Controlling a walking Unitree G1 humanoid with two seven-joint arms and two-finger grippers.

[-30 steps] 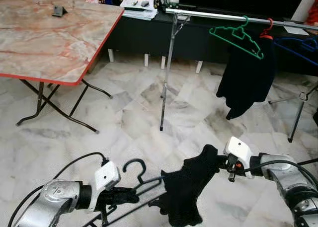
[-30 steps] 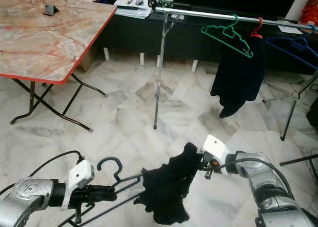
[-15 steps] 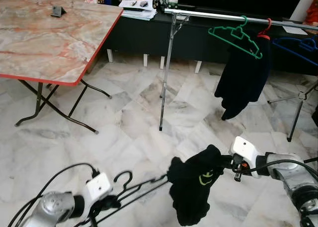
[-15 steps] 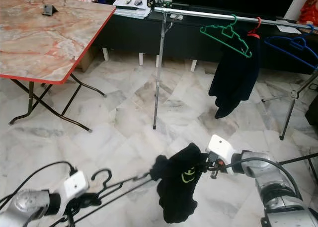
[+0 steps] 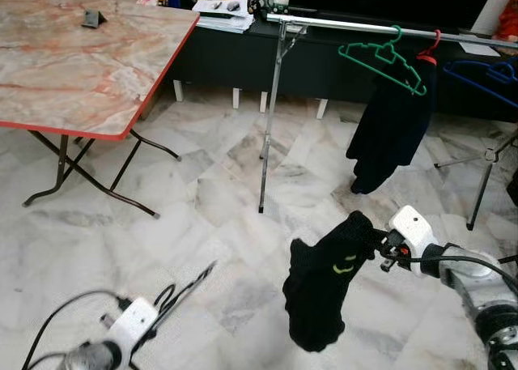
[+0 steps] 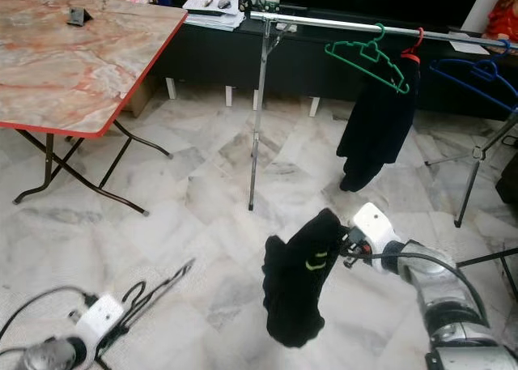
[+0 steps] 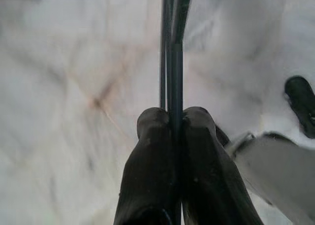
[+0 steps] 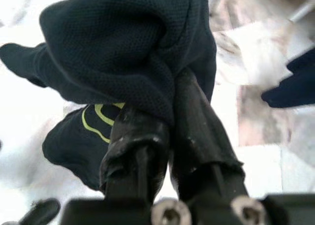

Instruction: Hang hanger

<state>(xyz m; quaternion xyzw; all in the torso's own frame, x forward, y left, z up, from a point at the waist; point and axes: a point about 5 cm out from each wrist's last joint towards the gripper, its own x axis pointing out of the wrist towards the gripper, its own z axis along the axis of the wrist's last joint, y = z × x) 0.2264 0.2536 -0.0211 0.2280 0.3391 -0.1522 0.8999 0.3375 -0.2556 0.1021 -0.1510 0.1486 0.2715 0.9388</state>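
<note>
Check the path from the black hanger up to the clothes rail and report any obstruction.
Nothing visible blocks it. The left gripper holds the black hanger low over bare floor; the rail has free bar left of the green hanger.

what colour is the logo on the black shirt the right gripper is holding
Yellow-green, a curved mark on the black shirt. It shows best in the right wrist view, beside the right gripper.
</note>
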